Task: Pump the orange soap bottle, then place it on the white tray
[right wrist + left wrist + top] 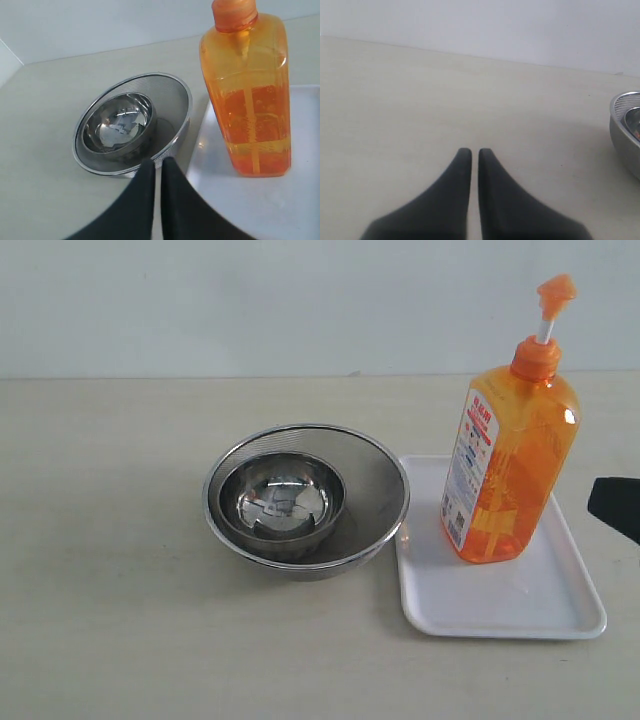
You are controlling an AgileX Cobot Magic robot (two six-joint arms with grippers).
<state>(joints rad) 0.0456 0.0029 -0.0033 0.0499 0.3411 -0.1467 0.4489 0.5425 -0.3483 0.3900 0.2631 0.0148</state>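
The orange soap bottle (508, 465) stands upright on the white tray (500, 605), pump head (555, 292) raised on its white stem. In the right wrist view the orange soap bottle (250, 95) rests on the white tray (240, 200), its pump head cut off by the frame edge. My right gripper (157, 161) is shut and empty, clear of the bottle, off the tray's right side. Only a dark part of the right arm (615, 508) shows at the exterior view's right edge. My left gripper (474, 151) is shut and empty above bare table.
Two nested round steel bowls (305, 498) sit just left of the tray, almost touching it; the steel bowls (130, 122) lie ahead of my right gripper. One bowl rim (626, 130) shows in the left wrist view. A pale wall backs the table.
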